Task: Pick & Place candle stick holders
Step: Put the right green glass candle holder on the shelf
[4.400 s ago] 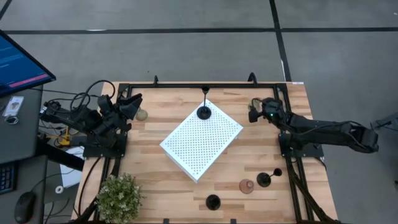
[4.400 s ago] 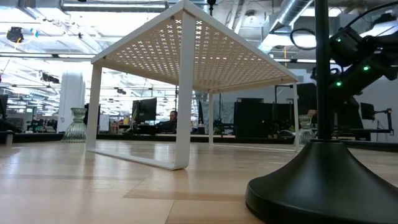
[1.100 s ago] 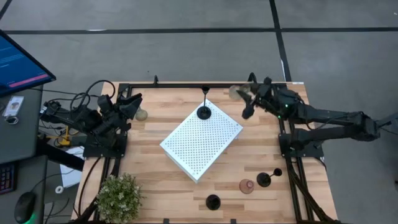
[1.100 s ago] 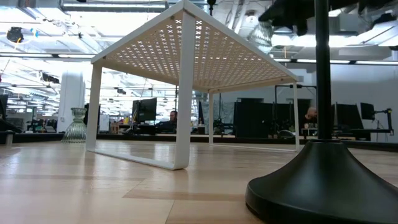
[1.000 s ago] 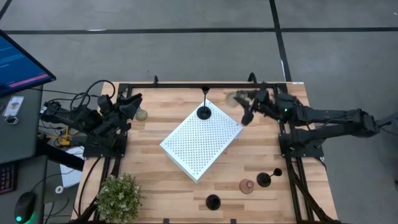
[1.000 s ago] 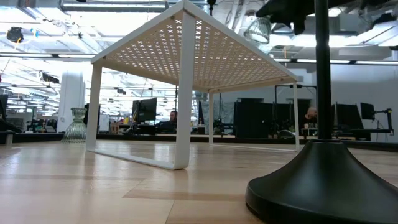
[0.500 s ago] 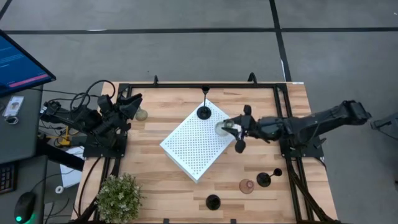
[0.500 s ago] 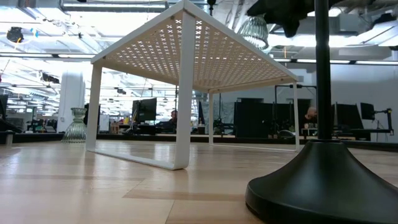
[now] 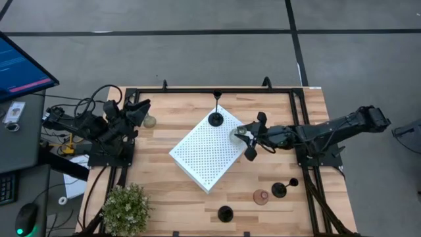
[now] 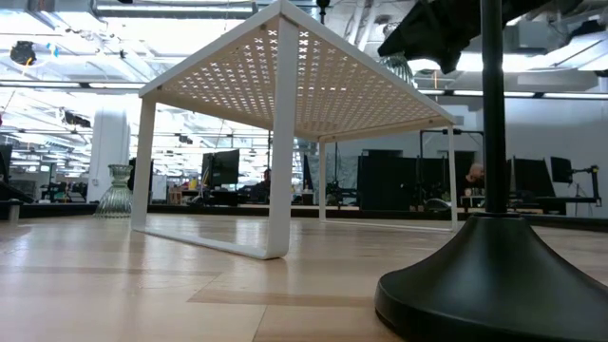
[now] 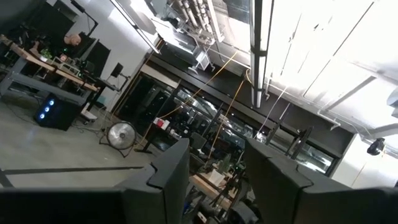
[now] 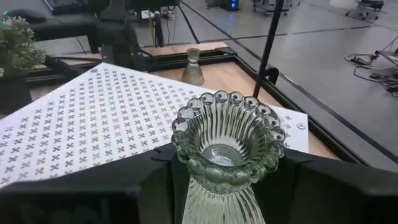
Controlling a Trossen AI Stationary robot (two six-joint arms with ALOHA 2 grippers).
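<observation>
My right gripper (image 9: 242, 137) is shut on a pale green ribbed glass candle stick holder (image 12: 227, 146) over the right edge of the white perforated board (image 9: 212, 148). A black holder (image 9: 216, 119) stands on the board's far corner. Another pale glass holder (image 9: 150, 121) stands on the table at the far left, beside my parked left gripper (image 11: 217, 180), which is open and points up into the room. Near the front stand a pink holder (image 9: 261, 197) and two black holders (image 9: 225, 213) (image 9: 279, 190). My right gripper pinches the glass holder's ribbed body (image 12: 217, 186), below its scalloped rim (image 12: 229, 99), between its two fingers (image 12: 158, 180). It comes from the table's right side. The holder stays roughly upright, cup up. Whether its base touches the board I cannot tell.
A bushy green plant (image 9: 126, 207) stands at the near left corner. A black frame rail (image 9: 217, 91) runs along the table's far edge. In the low view a black holder's base (image 10: 484, 275) fills the right foreground. Bare wood lies left of the board.
My right gripper has carried the glass holder from the table's far right corner toward the left and near side, to the board's right edge, and in the last half second has come down a little. The holder has stayed in its hold.
</observation>
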